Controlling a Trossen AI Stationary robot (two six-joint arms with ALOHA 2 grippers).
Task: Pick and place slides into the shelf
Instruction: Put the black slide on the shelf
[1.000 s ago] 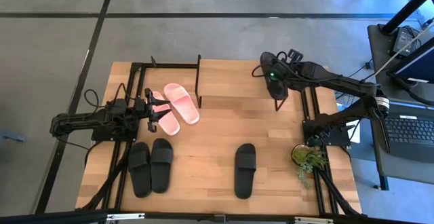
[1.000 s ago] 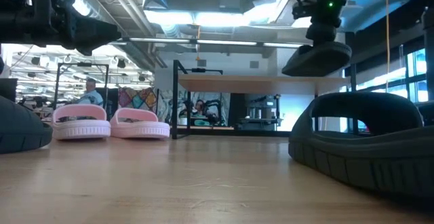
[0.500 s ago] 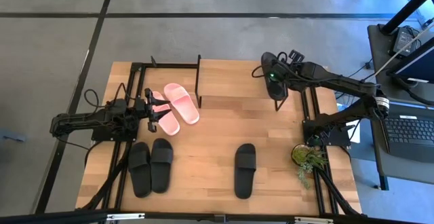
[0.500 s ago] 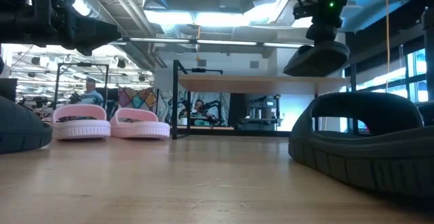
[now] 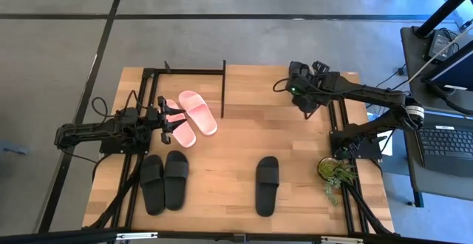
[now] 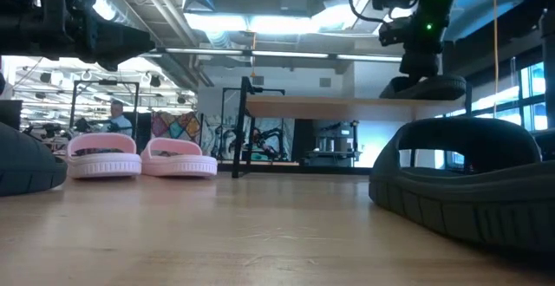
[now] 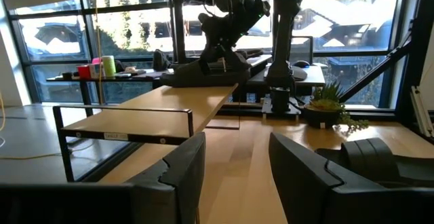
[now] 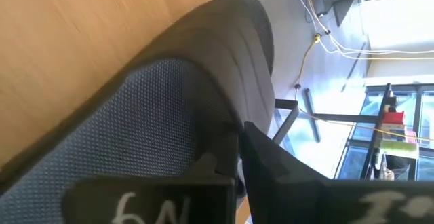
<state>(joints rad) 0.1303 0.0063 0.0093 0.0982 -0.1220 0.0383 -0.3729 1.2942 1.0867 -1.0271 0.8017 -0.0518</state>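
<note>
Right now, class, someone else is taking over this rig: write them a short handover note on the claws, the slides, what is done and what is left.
Right claw: shut on a black slide, set on the shelf top at its right end.
Left claw: open, empty, hovering by the pink slides.
On the table: pink pair, black pair front left, single black slide front middle.
Done: one black slide reaching the shelf.
Left: release it, then shelve five more.

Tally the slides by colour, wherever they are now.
Black slides: 4. A pair at the left front of the table, a single one nearer the middle, and one held on the shelf by the right gripper.
Pink slides: 2
Total: 6
</note>
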